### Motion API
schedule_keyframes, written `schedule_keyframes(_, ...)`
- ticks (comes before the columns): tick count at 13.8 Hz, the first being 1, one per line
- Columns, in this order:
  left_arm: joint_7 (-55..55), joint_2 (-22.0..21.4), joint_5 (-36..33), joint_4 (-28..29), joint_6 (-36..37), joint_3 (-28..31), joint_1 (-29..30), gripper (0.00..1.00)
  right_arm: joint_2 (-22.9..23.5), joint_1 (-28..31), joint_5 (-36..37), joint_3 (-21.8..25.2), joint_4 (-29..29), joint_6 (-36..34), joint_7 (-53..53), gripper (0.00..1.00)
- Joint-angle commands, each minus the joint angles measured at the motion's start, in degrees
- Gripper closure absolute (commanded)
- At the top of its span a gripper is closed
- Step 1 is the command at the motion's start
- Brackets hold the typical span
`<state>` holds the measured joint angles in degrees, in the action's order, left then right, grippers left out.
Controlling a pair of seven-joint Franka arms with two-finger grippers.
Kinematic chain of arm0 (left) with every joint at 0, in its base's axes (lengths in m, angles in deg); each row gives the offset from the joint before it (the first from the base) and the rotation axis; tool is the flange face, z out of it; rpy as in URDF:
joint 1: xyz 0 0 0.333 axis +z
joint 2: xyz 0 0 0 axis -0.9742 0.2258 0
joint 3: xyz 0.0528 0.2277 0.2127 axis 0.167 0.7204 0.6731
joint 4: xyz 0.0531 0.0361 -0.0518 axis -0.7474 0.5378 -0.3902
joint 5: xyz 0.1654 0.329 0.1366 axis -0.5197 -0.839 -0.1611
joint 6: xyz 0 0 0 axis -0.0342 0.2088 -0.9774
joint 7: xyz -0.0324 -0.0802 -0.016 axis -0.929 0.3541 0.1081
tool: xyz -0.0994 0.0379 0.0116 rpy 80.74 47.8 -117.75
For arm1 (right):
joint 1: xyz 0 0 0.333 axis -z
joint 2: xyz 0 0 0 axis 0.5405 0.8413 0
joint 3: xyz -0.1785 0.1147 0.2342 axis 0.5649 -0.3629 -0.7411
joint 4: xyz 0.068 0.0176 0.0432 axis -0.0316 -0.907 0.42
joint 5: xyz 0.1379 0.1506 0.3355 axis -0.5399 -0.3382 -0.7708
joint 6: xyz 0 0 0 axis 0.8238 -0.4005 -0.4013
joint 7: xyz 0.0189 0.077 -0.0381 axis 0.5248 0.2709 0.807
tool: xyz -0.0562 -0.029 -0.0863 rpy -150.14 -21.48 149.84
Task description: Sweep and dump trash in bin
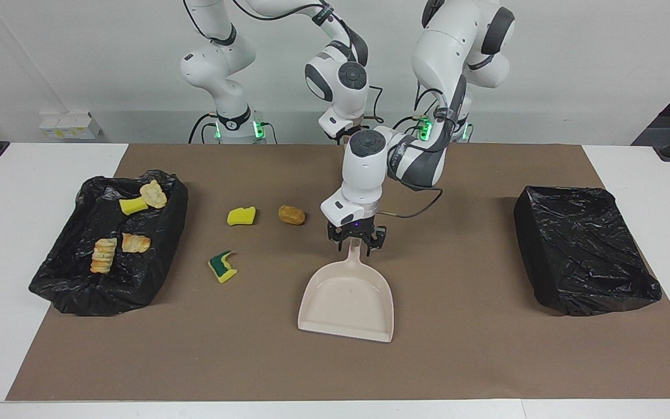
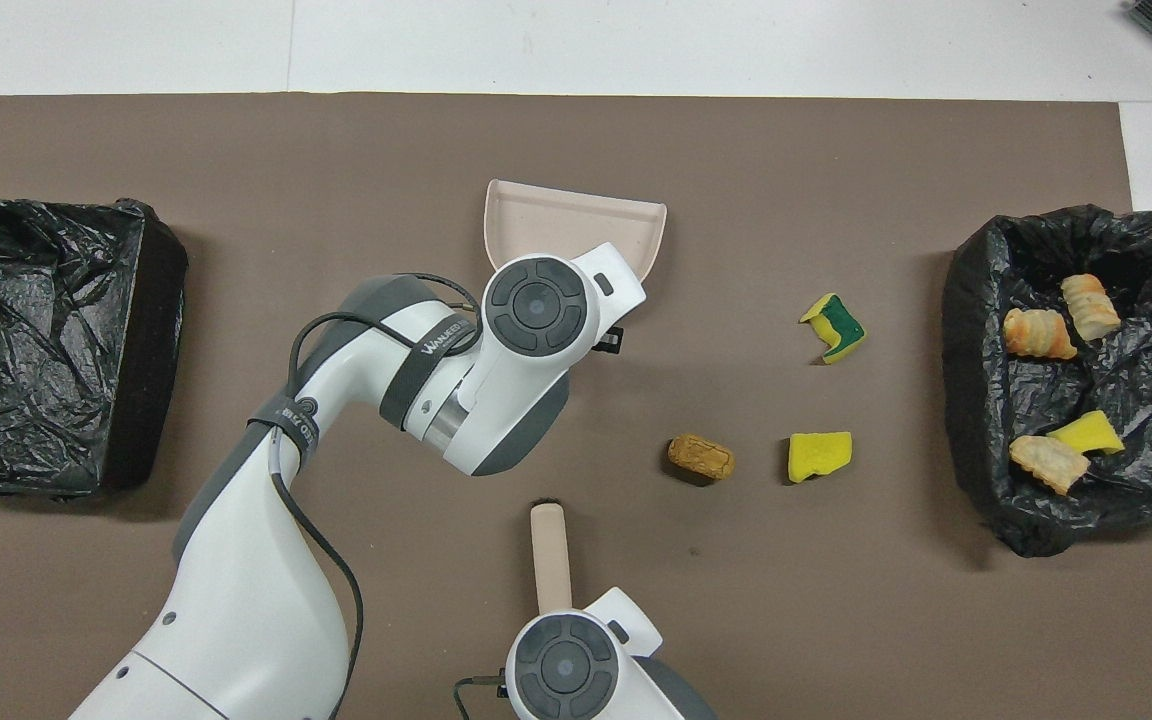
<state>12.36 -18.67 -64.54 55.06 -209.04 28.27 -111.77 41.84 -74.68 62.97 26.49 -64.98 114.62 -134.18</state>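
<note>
White worktop [image 1: 21,244] under brown mat [image 1: 457,349]. Left gripper [image 1: 355,240] down over beige plastic dustpan [image 1: 346,305], at its handle; whether clamped, cannot tell. Right gripper [image 2: 551,600] part open around beige brush [image 2: 549,555]. Three trash scraps [image 1: 241,216] loose on mat, four in black-lined bin [image 1: 61,279].

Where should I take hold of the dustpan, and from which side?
Grip the dustpan by its narrow handle, coming straight down from above. The pan lies flat with the handle pointing toward the robots. The handle is slim enough to pinch, and the tray is too wide. The left gripper hangs right over that handle. The right gripper waits with the brush over the mat's edge by the robots.
</note>
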Motion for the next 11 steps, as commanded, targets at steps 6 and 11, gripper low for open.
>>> schedule_keyframes(6,5.91,-4.75,-1.48,2.43,0.40,0.93,0.80,1.00,-1.42,0.21,-1.49,-0.24,-1.86,0.54,7.34,0.56)
schedule_keyframes(11,25.15,-8.62,-1.48,2.52,7.08,0.84,5.46,1.00,-1.42,0.21,-1.49,-0.24,-1.86,0.71,8.14,0.96)
